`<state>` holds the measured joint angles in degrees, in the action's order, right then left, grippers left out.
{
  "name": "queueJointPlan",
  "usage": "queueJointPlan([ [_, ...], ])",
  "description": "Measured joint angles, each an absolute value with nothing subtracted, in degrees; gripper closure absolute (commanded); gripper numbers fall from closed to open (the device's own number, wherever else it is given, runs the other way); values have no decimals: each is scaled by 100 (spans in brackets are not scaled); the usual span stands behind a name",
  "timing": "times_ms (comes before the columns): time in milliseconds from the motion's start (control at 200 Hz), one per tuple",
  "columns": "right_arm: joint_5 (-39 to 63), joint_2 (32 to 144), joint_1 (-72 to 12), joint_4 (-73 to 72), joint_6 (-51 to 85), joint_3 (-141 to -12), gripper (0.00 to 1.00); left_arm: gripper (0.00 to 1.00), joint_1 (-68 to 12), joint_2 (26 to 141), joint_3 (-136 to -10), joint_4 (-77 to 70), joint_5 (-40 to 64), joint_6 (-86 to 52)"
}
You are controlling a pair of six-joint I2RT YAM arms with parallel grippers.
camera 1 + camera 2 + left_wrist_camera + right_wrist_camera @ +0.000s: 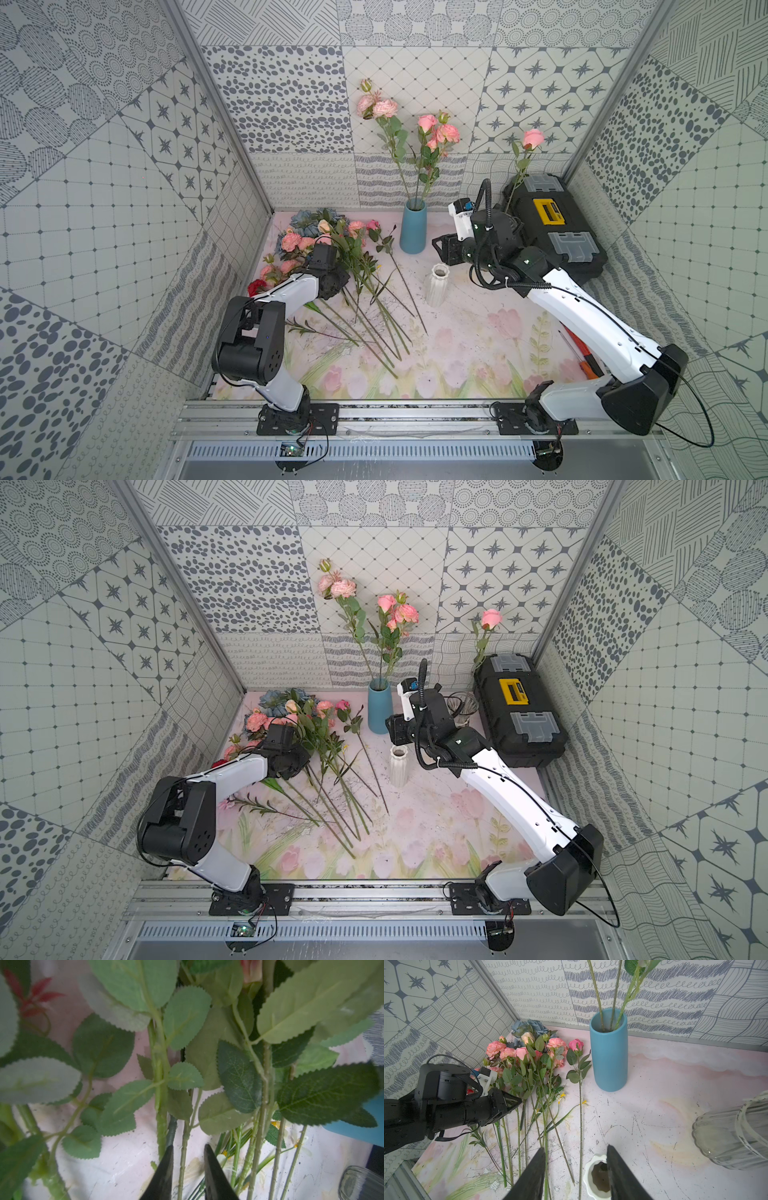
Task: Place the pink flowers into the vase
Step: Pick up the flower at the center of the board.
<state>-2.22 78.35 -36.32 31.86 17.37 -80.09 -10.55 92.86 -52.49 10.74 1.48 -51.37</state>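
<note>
Between the tips of our left claw (188, 1145), narrowly open, we see one stem (184, 1157) of the pink flowers (291, 242), pointing straight ahead.

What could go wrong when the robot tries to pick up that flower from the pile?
The left gripper straddles one thin stem in a tangled pile, so lifting may drag neighbouring flowers along. The tall blue vase already holds pink flowers, so pushing in another long stem might jostle them or tip it. The small white vase stands nearby and might get knocked.
</note>
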Motion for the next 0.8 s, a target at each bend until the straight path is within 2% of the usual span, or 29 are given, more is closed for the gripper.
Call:
queueJointPlan([
  [415, -215, 7837, -3632, 3183, 1737, -8012, 52, 76, -1050, 9039, -5426, 1479, -268, -4928],
  [740, -211, 7841, -3632, 3183, 1734, -8012, 53, 77, -1048, 9553, -5448, 1562, -327, -4893],
  [800, -204, 7841, -3632, 3183, 1734, -8012, 53, 79, -1048, 9664, -5448, 1551, -316, -4893],
])
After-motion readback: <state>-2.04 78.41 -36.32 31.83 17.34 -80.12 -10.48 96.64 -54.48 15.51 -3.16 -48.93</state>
